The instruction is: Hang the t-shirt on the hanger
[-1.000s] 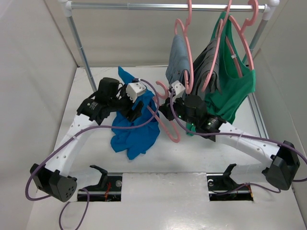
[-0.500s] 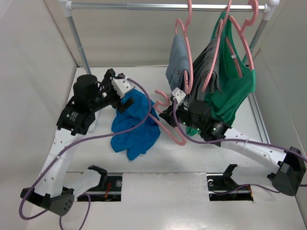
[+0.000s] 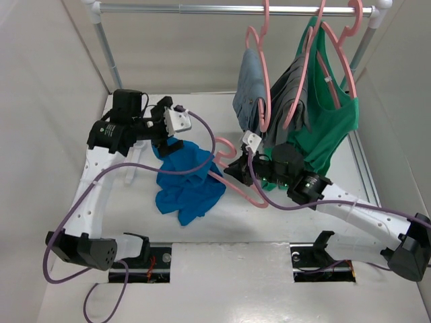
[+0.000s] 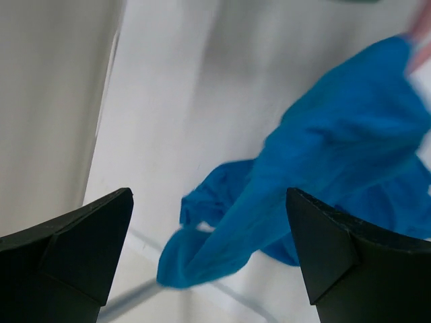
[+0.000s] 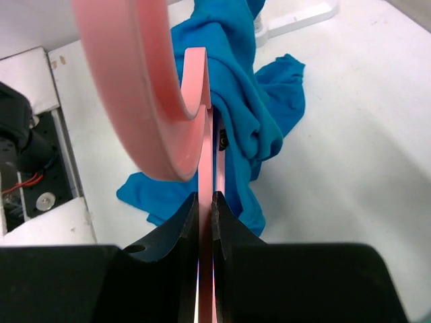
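The blue t-shirt (image 3: pixel 188 178) lies crumpled on the white table, its right side draped against the pink hanger (image 3: pixel 250 194). My right gripper (image 3: pixel 237 168) is shut on the hanger's thin bar (image 5: pixel 205 168), with the curved hook (image 5: pixel 135 101) rising just ahead of the jaws and the t-shirt (image 5: pixel 236 114) beyond it. My left gripper (image 3: pixel 168 136) hovers over the shirt's far left edge. Its jaws stand wide open with nothing between them (image 4: pixel 209 235), and the t-shirt (image 4: pixel 323 161) lies below.
A silver rail (image 3: pixel 202 9) crosses the back, its left post (image 3: pixel 113 67) standing on the table. Pink hangers on it carry grey garments (image 3: pixel 250 84) and a green tank top (image 3: pixel 330 128), close behind my right arm. Walls close both sides.
My left gripper has opened wide, let go of the t-shirt and drawn back to the left. The shirt's raised corner has dropped. The right gripper has shifted slightly with the hanger.
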Controlling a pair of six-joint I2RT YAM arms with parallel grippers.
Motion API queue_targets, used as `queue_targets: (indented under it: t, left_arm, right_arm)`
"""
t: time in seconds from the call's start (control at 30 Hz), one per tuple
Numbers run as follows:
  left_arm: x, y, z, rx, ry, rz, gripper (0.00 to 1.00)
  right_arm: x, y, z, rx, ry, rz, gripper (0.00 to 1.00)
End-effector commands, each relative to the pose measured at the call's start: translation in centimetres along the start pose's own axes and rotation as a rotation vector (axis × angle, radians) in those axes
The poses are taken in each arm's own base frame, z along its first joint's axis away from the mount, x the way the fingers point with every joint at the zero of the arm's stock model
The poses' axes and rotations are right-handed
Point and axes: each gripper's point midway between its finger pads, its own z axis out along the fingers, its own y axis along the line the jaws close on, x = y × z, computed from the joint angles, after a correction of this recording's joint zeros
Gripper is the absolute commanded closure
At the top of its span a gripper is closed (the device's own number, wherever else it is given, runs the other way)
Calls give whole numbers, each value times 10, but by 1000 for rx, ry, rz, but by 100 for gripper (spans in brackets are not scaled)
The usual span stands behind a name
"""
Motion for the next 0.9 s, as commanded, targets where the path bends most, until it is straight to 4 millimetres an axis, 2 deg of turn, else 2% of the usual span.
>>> queue_targets:
  t: [0.0, 0.3, 0.33, 0.4, 0.43, 0.5, 0.53, 0.57, 0.7, 0.73, 0.77, 0.83, 0.87]
  left_arm:
    - [-54, -57, -26, 232, -215, 148, 5]
    - [-52, -84, -34, 297, -221, 268, 7]
    - [-46, -100, -28, 344, -214, 288, 7]
    - [-39, -115, -21, 383, -211, 321, 6]
    - [-29, -126, -14, 411, -199, 284, 4]
    - [-30, -116, 4, 363, -224, 264, 2]
    - [-18, -117, 14, 358, -199, 239, 2]
    - [-20, -107, 22, 315, -208, 242, 2]
    - [-8, -87, 46, 242, -164, 197, 2]
    - [-8, -83, 46, 224, -160, 198, 2]
    - [-2, -83, 54, 227, -137, 197, 2]
    - [8, -85, 63, 239, -109, 202, 5]
    - [15, -87, 68, 250, -92, 217, 16]
  right_arm:
    - [-24, 12, -2, -59, -85, -42, 100]
    - [-20, 6, 7, -36, -63, -35, 100]
    - [-20, 6, 7, -36, -63, -35, 100]
    - [-22, 7, 9, -45, -64, -36, 100]
    - [-27, 10, 9, -61, -73, -39, 100]
    - [-31, 13, 10, -81, -78, -41, 100]
    - [-35, 15, 12, -93, -82, -43, 100]
    - [-35, 15, 12, -93, -83, -43, 100]
    - [-39, 16, 11, -102, -91, -46, 100]
    - [-39, 16, 11, -102, -91, -46, 100]
    - [-39, 16, 11, -102, -91, -46, 100]
    - [-39, 16, 11, -102, -92, -55, 100]
    - [-39, 16, 11, -102, -92, -55, 100]
